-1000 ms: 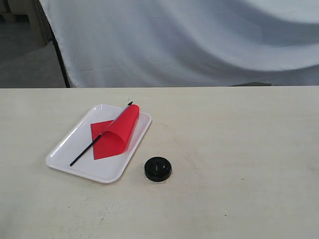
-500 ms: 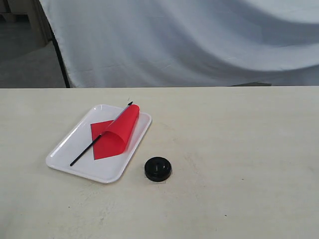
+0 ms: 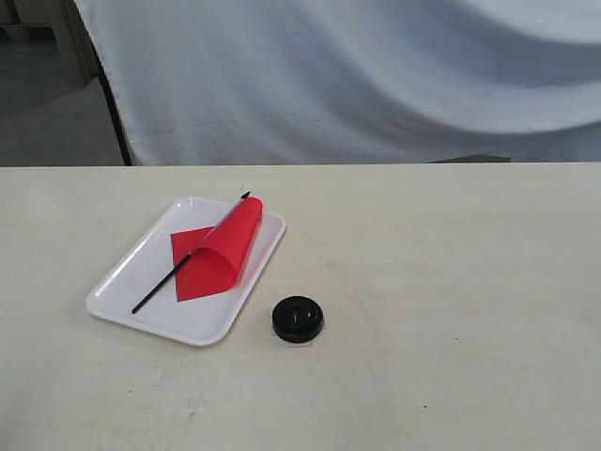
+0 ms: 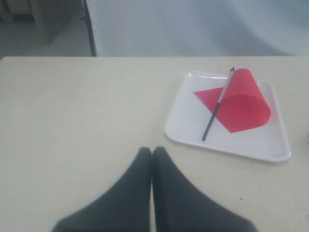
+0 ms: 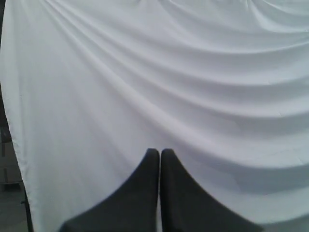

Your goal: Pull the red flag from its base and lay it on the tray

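Already the red flag (image 4: 239, 104) lies on the tray (image 4: 270, 147) — well clear of closed left fingers (image 4: 145, 166).

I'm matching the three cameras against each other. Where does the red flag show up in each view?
Exterior view: the red flag lies left of centre on the tray.
Left wrist view: the flag is at the right, on the tray.
Right wrist view: not in it.
Shared landmark: the tray.
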Controlling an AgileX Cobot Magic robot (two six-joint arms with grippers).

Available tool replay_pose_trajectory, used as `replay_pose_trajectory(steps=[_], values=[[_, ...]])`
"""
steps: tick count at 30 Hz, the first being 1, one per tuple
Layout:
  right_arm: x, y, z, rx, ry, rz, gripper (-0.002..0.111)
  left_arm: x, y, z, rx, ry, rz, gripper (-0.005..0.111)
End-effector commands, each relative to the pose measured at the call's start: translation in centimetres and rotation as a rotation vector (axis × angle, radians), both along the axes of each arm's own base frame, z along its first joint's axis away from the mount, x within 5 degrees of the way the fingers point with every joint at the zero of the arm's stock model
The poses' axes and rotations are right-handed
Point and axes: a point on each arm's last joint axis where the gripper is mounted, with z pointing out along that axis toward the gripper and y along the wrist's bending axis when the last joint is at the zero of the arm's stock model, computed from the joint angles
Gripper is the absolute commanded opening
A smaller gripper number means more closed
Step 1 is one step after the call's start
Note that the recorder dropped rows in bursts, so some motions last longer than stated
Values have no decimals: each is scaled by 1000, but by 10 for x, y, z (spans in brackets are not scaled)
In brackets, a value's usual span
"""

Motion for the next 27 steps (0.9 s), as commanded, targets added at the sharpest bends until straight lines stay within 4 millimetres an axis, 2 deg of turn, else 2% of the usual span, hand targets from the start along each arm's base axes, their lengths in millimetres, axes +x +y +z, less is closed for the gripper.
replay_pose_trajectory(steps=[1, 4, 7, 10, 11, 13, 27], values=[[3, 1, -9, 96, 81, 44, 2, 0, 0, 0, -1, -4, -4, 0], [13, 0, -30, 113, 90, 37, 2, 0, 0, 0, -1, -4, -4, 0], [24, -1, -60, 102, 130, 22, 2, 0, 0, 0, -1, -4, -4, 0], [34, -1, -100, 104, 230, 13, 2, 0, 0, 0, -1, -4, -4, 0], [35, -1, -104, 91, 227, 8, 2, 0, 0, 0, -1, -4, -4, 0], [35, 0, -119, 3, 393, 2, 2, 0, 0, 0, -1, -4, -4, 0], [35, 0, -120, -49, 403, -9, 2, 0, 0, 0, -1, -4, -4, 0]])
